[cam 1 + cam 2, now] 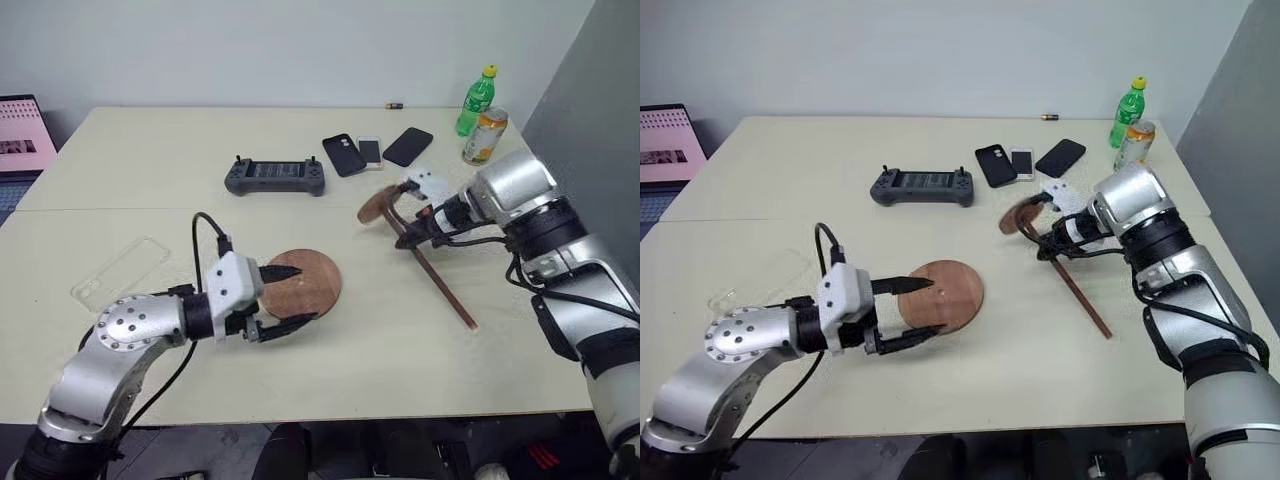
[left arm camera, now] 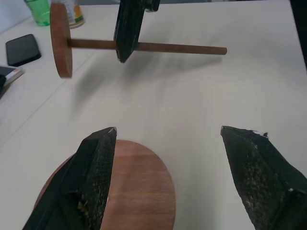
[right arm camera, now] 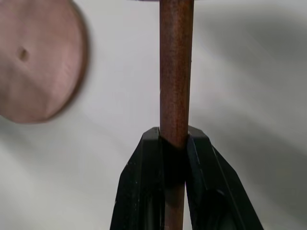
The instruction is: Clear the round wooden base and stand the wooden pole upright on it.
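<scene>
Closest in, the left gripper (image 1: 283,299) is open in the air above the round wooden base (image 1: 305,279) on the table (image 1: 130,150), while the wooden pole (image 1: 432,267) is pinched tight by the right gripper (image 1: 411,238), disc end lifted, far tip down.

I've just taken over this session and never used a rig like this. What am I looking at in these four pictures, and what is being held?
It is a two-armed robot at a pale table. The two wide pictures come from its head camera; the two close-ups look along each arm's fingers. The right gripper is shut on the wooden pole, lifting its disc end off the table. The left gripper is open, its fingers in the air above the round wooden base, which lies flat with nothing on it. Farther back lie a game controller, three phones, a green bottle and a can.
</scene>
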Action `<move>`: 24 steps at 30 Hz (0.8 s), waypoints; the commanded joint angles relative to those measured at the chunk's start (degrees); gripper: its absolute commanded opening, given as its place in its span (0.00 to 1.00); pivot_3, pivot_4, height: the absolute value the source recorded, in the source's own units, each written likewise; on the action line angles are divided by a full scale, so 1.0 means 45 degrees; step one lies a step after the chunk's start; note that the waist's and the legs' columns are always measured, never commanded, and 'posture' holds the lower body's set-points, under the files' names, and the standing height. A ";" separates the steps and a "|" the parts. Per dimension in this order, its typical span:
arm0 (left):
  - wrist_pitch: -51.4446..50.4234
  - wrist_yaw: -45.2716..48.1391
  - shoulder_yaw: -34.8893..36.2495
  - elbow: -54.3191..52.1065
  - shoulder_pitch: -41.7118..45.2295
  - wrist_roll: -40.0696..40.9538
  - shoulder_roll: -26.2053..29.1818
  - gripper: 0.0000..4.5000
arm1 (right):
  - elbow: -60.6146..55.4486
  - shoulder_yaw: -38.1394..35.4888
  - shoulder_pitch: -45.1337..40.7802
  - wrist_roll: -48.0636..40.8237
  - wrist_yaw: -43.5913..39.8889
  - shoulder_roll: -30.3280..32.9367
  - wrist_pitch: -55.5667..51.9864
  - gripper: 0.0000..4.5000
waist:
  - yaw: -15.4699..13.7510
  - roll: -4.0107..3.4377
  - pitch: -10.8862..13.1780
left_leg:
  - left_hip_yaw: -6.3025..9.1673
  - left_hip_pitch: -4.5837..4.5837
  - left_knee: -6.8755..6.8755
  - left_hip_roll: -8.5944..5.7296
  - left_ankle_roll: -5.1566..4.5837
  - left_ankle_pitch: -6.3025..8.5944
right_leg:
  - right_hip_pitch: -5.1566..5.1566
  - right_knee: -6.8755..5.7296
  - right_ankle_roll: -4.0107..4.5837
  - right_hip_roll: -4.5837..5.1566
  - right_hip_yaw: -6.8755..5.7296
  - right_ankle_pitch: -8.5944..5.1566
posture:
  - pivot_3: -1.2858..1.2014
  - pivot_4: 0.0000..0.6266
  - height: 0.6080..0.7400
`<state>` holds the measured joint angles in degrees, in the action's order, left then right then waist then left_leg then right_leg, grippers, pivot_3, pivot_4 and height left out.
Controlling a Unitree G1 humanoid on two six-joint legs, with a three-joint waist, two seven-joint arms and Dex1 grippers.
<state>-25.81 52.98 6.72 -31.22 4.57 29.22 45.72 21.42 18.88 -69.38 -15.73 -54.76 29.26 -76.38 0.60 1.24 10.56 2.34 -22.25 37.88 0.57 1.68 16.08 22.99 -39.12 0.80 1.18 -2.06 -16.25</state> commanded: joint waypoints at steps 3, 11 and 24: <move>-0.0464 0.0281 0.1995 -0.0144 -0.1122 0.0580 0.0813 0.80 | -0.5076 -0.3301 0.1634 -0.2051 0.0295 -0.0788 0.2024 0.05 | -0.0024 0.0006 -0.0004 | 0.0016 -0.0066 0.0014 0.0005 0.0003 -0.0002 | 0.0053 -0.0010 -0.0001 -0.0003 -0.0016 0.0001 | 0.52 0.24 1.00; 0.0081 0.0868 0.4042 0.0663 -0.3266 0.0014 0.1463 0.80 | -0.7327 -0.3425 0.5220 -0.1643 0.1214 -0.4776 1.0781 0.05 | 0.0003 -0.0008 0.0004 | 0.0014 -0.0066 0.0013 0.0004 0.0004 -0.0003 | 0.0054 0.0001 -0.0003 -0.0002 -0.0013 0.0015 | 0.52 0.24 1.00; 0.1178 0.0982 0.3822 0.1131 -0.3513 -0.0383 0.1147 0.80 | -0.4492 -0.1296 0.6877 -0.0128 0.1797 -0.6988 1.5779 0.05 | -0.0002 0.0021 -0.0020 | 0.0006 -0.0045 0.0013 0.0006 0.0007 -0.0004 | 0.0044 0.0001 0.0000 -0.0002 -0.0007 0.0023 | 0.52 0.24 1.00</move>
<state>-20.80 57.61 23.87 -25.75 -12.30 26.49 51.19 0.83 13.05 -38.42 -16.82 -47.26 -1.62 -8.47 0.59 1.34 10.47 2.37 -22.46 37.94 0.60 1.72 16.06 23.19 -39.11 0.80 1.17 -2.10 -16.14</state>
